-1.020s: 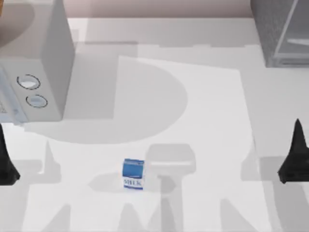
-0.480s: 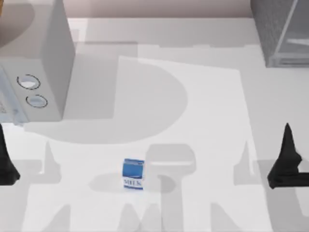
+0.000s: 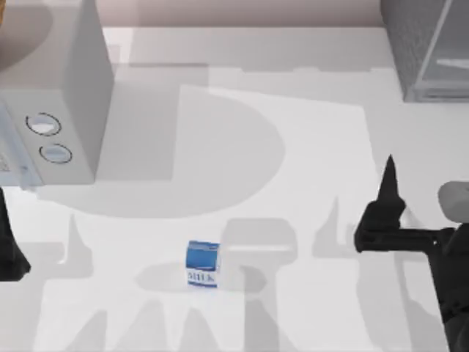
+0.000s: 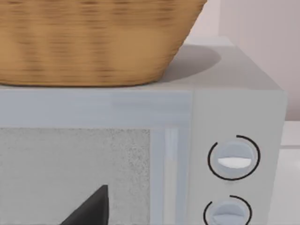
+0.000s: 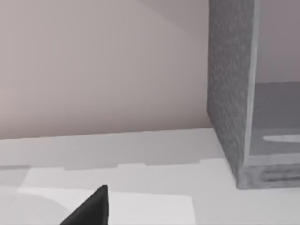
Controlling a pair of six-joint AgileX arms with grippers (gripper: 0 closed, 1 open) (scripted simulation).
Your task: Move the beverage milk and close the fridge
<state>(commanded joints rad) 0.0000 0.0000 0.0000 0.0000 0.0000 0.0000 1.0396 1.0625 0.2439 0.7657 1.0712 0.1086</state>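
Currently the beverage milk (image 3: pixel 203 264) stands upright on the white tabletop (image 3: pixel 308 147), toward the near edge in the top view, its blue upper part facing up and its white band with the "MILK" lettering facing the near edge; nothing touches it. Taking the carton as the landmark, the right gripper (image 3: pixel 388 187) is well apart from it on the right-hand side, its dark pointed tip aimed toward the far edge of the tabletop, and whether its fingers are apart or together cannot be told. The left gripper (image 3: pixel 9 246) sits parked well apart from the carton on the left-hand side, at the edge of the top view, and its state cannot be told either. Far from the carton, at the far right corner, stands the fridge (image 3: pixel 425 48), a dark grey speckled cabinet; the right wrist view shows its speckled side wall (image 5: pixel 229 89), a lighter edge frame and a paler smooth grey surface beside it. Diagonally away from the carton to the far left stands a light grey box with 2 round dials (image 3: pixel 55 95) on its front, and the left wrist view shows a woven basket (image 4: pixel 93 42) resting on top of that box (image 4: pixel 140 108).
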